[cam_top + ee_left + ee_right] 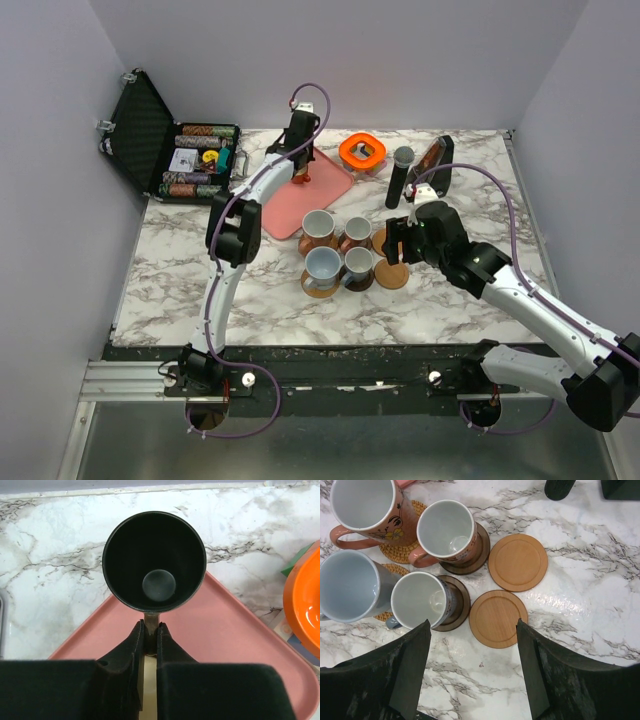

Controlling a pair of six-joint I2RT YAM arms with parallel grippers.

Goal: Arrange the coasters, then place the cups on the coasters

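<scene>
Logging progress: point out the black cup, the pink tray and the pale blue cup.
black cup [159,585]: left wrist view, inner floor.
pink tray [225,635]: left wrist view, bare right side.
pale blue cup [347,585]: right wrist view, inner wall.

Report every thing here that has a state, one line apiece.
black cup: upright at pink tray corner, handle gripped
left gripper: jaws shut on the cup's handle
right gripper: jaws open, empty
four cups: upright, empty, on coasters
two tan coasters: bare
chip case: open

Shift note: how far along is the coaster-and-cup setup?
Done: six coasters laid out, four cups seated on them. In hand: left gripper pinches the black cup by its handle on the pink tray. Left: two bare coasters need cups; right gripper hangs open above them.
</scene>
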